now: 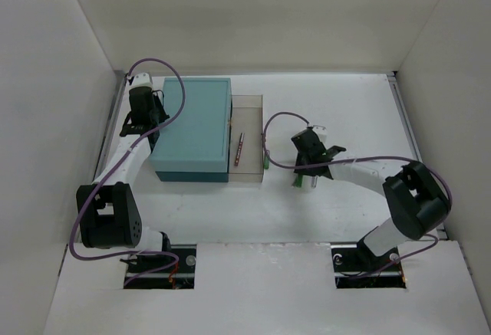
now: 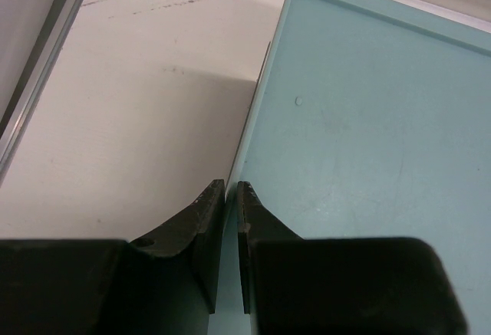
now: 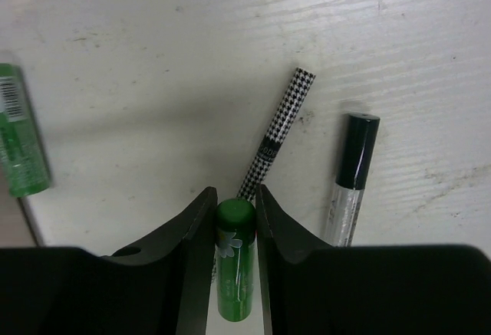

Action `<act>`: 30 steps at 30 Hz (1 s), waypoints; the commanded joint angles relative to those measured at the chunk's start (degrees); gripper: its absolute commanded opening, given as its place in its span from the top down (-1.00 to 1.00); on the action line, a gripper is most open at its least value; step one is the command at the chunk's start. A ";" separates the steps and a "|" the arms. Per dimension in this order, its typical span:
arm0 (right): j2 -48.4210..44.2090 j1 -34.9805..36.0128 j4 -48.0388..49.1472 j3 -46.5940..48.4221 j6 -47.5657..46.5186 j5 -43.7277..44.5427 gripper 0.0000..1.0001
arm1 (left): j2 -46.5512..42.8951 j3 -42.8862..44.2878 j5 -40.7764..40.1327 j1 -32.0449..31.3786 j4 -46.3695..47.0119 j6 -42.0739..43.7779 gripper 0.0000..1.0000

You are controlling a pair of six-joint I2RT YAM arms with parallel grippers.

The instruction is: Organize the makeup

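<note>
My right gripper is shut on a green tube with a white flower print, one finger against each side, low over the white table. A black-and-white checked pencil lies just beyond the tube, and a dark-capped silver stick lies to its right. Another green stick lies at the left edge. From above, the right gripper sits right of the clear drawer, which holds a red pencil. My left gripper is shut on the teal box's left edge.
The teal box stands at the back left with the clear drawer pulled out to its right. White walls enclose the table on three sides. A metal rail runs along the table's left edge.
</note>
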 commanded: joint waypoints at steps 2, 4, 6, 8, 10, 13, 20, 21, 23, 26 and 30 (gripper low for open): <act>-5.24 1.39 0.09 2.65 -0.39 -0.70 0.71 | 0.07 -3.37 4.74 -1.57 -12.60 -0.37 0.82; -6.56 2.27 -0.43 5.11 -1.88 -0.79 0.74 | -0.02 -3.37 4.74 -1.57 -12.51 -0.37 0.82; -7.18 3.59 -0.61 8.27 -3.11 -1.06 0.75 | -0.02 -3.37 4.74 -1.57 -12.51 -0.37 0.82; -6.13 4.99 -0.18 12.31 -4.61 -2.54 0.75 | 0.07 -3.37 4.74 -1.57 -12.51 -0.37 0.82; -3.33 6.49 0.61 17.05 -6.19 -4.74 0.75 | 0.25 -3.29 4.74 -1.39 -12.51 -0.37 0.82; 2.11 8.34 2.37 23.82 -7.42 -7.55 0.75 | 0.34 -3.20 4.74 -1.30 -12.51 -0.28 0.82; 17.15 10.27 3.78 36.58 -3.22 -10.64 0.74 | 0.51 -3.02 4.74 -1.04 -12.51 -0.28 0.82; 18.90 10.28 3.87 38.16 -2.08 -10.55 0.74 | 0.60 -3.02 4.74 -1.04 -12.51 -0.28 0.82; 21.63 10.28 4.04 40.53 -0.05 -9.94 0.74 | 0.69 -2.94 4.74 -0.95 -12.60 -0.28 0.82; 24.97 10.28 3.96 44.05 1.10 -8.80 0.67 | 0.69 -3.02 4.74 -0.95 -12.51 -0.28 0.81; 28.32 10.36 2.03 47.40 1.62 -8.53 0.38 | 0.86 -3.02 4.74 -0.95 -12.51 -0.28 0.81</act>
